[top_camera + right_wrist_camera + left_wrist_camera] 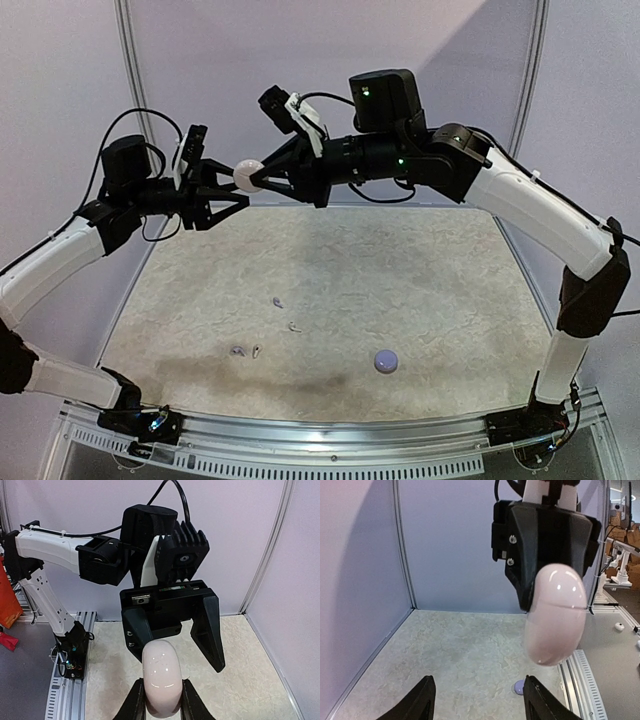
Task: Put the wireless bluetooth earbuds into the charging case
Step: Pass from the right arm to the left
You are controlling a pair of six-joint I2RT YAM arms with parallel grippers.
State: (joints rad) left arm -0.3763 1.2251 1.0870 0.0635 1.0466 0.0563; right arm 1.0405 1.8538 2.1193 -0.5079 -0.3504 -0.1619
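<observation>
The charging case [247, 174] is a closed, pale pinkish pebble held high above the front half of the table. My right gripper [258, 178] is shut on it; in the right wrist view the case [161, 680] stands upright between that gripper's [161, 702] fingers. My left gripper [238, 187] faces it, open and apart from it. In the left wrist view the case [555, 615] hangs above and right of the left gripper's [479, 700] empty gap. Several tiny earbuds [277, 302] [294, 326] [247, 350] lie on the tabletop.
A small round lavender object [386, 361] [519, 686] lies on the table's near right. The table [420, 290] is speckled beige, with pale walls at the left, back and right. A metal rail [330, 432] runs along the near edge.
</observation>
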